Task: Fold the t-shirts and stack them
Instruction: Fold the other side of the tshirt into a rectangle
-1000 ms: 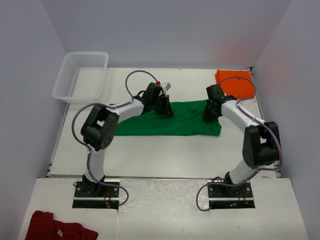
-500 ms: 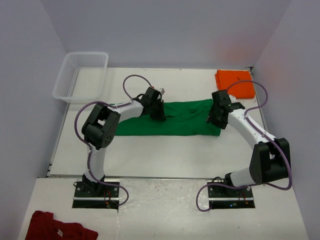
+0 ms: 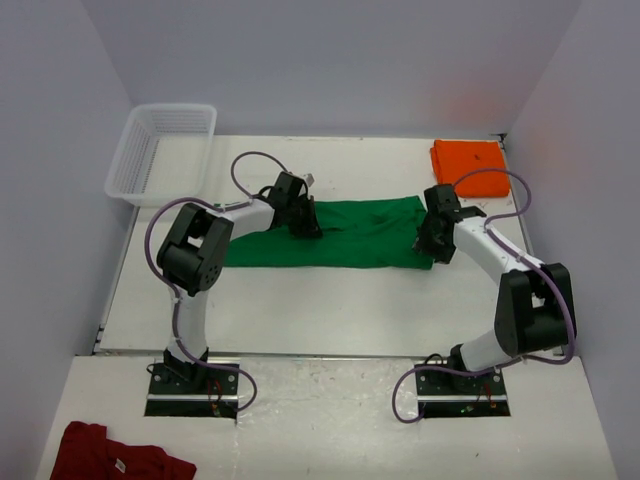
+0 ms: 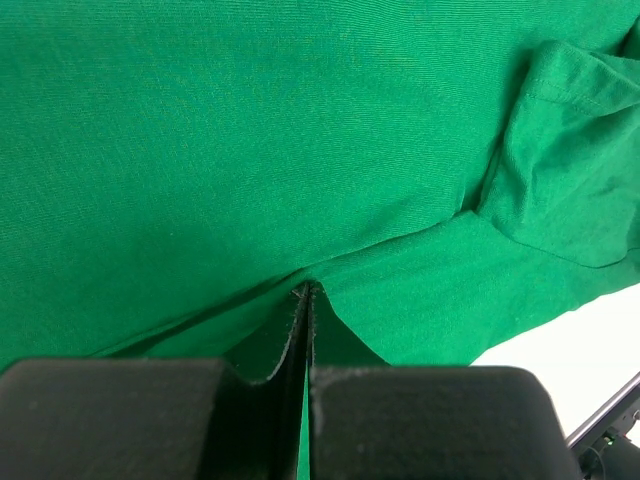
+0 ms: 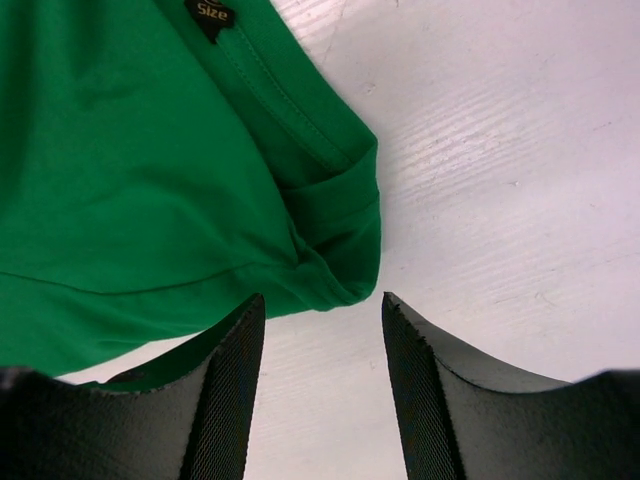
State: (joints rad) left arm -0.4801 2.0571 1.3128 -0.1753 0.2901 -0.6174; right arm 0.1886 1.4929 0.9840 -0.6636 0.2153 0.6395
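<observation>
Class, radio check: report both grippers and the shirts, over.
Left gripper shut on green shirt. Right gripper open, empty, at its right edge. Orange shirt folded, far right corner. Basket far left, apart.

The green shirt [image 3: 350, 235] is plain, all bright green. The orange shirt [image 3: 470, 165] is plain too. The basket [image 3: 170, 107] is white.

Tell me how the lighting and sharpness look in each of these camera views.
Top external view: soft, even light, only faint shadows on the white table, the green t-shirt sharp. Left wrist view: the cloth's weave is crisp, the left fingers dark with little detail. Right wrist view: the table is bright but not blown out, the right fingers dark along the bottom edge.
</observation>
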